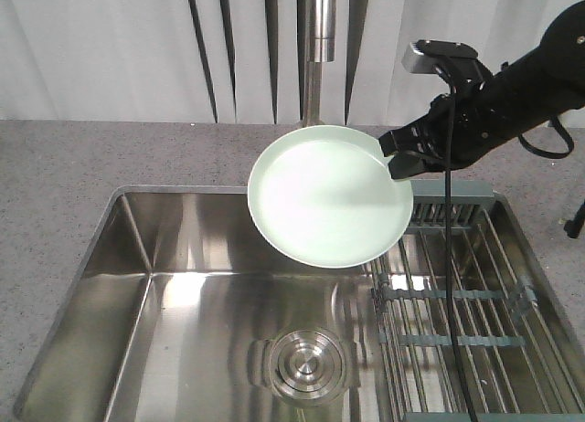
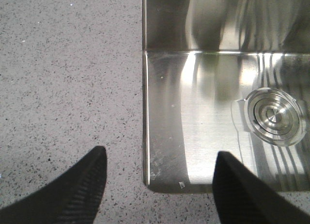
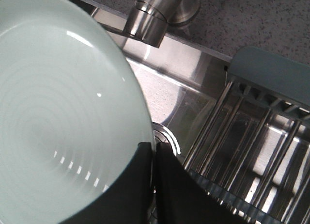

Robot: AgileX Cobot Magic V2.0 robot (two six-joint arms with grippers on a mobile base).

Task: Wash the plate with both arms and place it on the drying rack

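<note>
Plate [image 1: 329, 198] hangs tilted at frame centre above the sink [image 1: 183, 303], its upper-right rim pinched by the right end effector [image 1: 399, 157], whose arm [image 1: 539, 75] slants down from the upper right; the left end effector [image 2: 160, 185] is spread.

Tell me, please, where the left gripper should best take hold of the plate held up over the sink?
Probably its free lower-left rim: the right gripper pinches the upper-right rim, and the plate hangs tilted, face forward. The open left gripper should come from the left, one finger on each face.
</note>
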